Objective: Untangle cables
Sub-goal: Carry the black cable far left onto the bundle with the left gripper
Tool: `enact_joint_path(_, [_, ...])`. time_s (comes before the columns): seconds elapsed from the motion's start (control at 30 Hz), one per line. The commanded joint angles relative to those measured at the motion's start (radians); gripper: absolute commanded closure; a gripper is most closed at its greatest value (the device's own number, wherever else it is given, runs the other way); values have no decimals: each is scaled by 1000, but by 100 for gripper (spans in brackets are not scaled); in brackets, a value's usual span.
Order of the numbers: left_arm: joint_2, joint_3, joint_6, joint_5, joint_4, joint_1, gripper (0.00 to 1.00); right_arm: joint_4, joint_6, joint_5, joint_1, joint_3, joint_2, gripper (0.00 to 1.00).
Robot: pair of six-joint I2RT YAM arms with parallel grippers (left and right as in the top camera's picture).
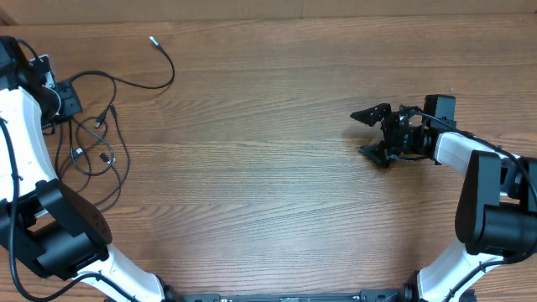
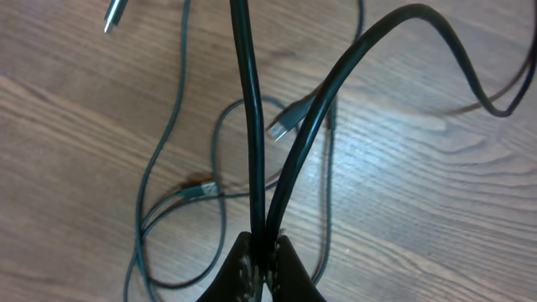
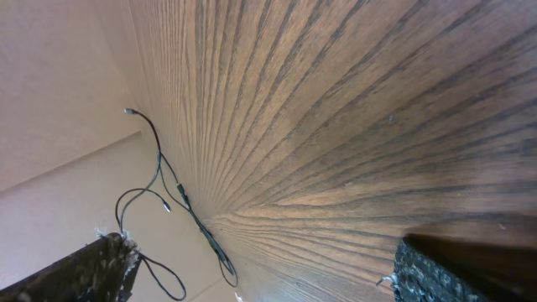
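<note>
The cables (image 1: 99, 144) are thin black cords lying in loose loops on the wooden table at the far left. One strand runs up and right to a silvery plug tip (image 1: 153, 39). My left gripper (image 1: 70, 97) is at the top of the tangle. In the left wrist view it (image 2: 267, 262) is shut on two black strands (image 2: 252, 126) that rise from the jaws, with thinner loops and a silvery plug (image 2: 279, 128) on the wood below. My right gripper (image 1: 374, 134) is open and empty, far to the right of the cables. The right wrist view (image 3: 268, 277) shows the cables (image 3: 164, 189) in the distance.
The wooden table (image 1: 268, 184) stretches between the two arms. Its far edge (image 1: 277, 17) meets a tan wall. The white left arm (image 1: 25, 151) stands beside the tangle. More plug tips lie on the wood (image 2: 113, 15) (image 2: 201, 191).
</note>
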Motion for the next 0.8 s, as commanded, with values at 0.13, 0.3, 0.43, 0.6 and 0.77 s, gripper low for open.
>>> enact_joint_path(0.13, [41,13,-33,-58,-10,2,96,1,-26,114,-7,-18,30,0])
enact_joint_path(0.3, [52,12,-33,-55,-10,3,70,1,-26,114,-7,-18,30,0])
enact_joint_path(0.43, [52,12,-34,-22,-10,2,51,1,-26,114,-7,-18,30,0])
enact_joint_path(0.6, [52,11,-32,92,-5,-3,52,1,-26,114,-7,-18,30,0])
enact_joint_path(0.77, [55,8,-32,203,2,-22,67,1,-26,114,-7,-18,30,0])
